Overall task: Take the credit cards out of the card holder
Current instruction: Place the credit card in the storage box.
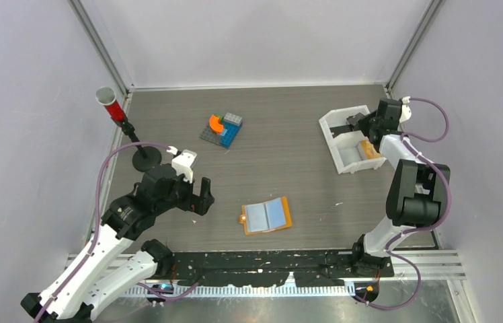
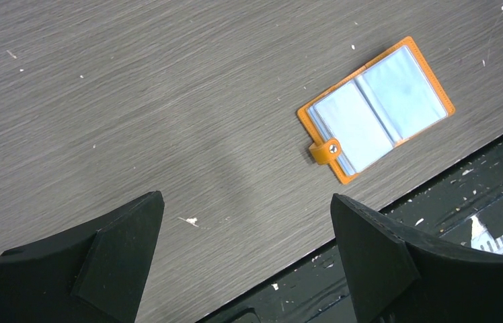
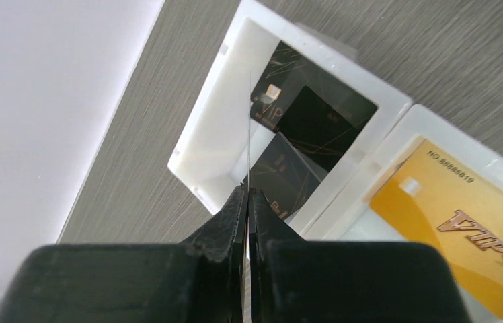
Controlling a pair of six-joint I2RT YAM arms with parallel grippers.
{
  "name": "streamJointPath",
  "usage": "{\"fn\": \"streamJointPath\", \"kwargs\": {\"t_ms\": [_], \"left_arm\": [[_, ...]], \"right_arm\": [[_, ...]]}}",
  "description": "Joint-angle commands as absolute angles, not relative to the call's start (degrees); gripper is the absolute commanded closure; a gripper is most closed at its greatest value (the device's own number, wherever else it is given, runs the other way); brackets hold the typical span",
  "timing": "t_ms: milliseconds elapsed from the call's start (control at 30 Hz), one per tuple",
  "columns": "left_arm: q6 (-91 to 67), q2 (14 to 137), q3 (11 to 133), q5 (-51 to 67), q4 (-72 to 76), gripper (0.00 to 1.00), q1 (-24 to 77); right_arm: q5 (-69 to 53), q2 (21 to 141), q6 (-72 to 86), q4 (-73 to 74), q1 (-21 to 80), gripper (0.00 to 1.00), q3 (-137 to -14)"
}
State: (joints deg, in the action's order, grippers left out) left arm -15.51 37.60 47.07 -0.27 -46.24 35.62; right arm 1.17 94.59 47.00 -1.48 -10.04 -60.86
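Card holder [image 1: 266,215]: tan-orange bifold, lying open and flat on the bench [image 1: 316,188], at 6 o'clock from the bench centre near the front edge; two pale blue clear sleeves face up; snap tab sticks out at its 9 o'clock edge in the top view.
Card holder contact: no gripper touches it.
Credit cards [image 3: 316,118]: dark, with thin gold lines, lying overlapped in the far compartment of the white tray [image 1: 333,145]; the exact count cannot be told.
Edge-on card [image 3: 249,128]: a thin card seen only as a fine line, hanging above the compartment with the dark cards; its face is hidden.
Right gripper [image 3: 247,202]: fingers pressed together, clamped on the upper edge of the edge-on card; poised over the far compartment.
Left gripper [image 2: 245,196]: fingers spread wide apart, nothing between them; held above bare bench at 9 o'clock from the card holder, well apart from it.
White tray place: 2 o'clock from the bench centre, by the right wall.
Gold card [image 3: 464,229]: lettered VIP, flat in the tray's near compartment.
Toy bricks [image 1: 222,128]: small grey, blue and orange cluster, at 11 o'clock.
Black stand [image 1: 146,157]: round base carrying a tilted red cylinder [image 1: 109,102], between 9 and 10 o'clock by the left wall.
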Motion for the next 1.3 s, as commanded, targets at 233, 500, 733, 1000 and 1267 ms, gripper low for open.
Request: {"fn": "streamJointPath", "kwargs": {"t_ms": [233, 500, 733, 1000, 1267], "left_arm": [[-14.15, 37.70, 48.96, -0.82, -46.17, 0.01, 35.77], [-14.24, 35.25, 48.08, -2.00, -45.22, 0.01, 35.78], [-14.24, 35.05, 48.25, -2.60, -45.36, 0.01, 35.80], [-14.33, 34.22, 47.90, -3.15, -44.91, 0.01, 35.77], [-14.16, 34.40, 47.90, -1.99, -44.80, 0.01, 35.81]], "right_arm": [[-1.12, 97.87, 48.76, -4.34, -13.15, 0.95, -63.72], [-1.94, 100.19, 50.19, -4.75, -14.42, 0.92, -64.94], [-0.76, 100.93, 51.38, -4.74, -14.50, 0.92, -64.67], [-0.19, 101.43, 53.13, -4.92, -14.58, 0.86, -64.25], [2.39, 100.63, 55.65, -5.41, -14.74, 0.77, -62.37]]}}
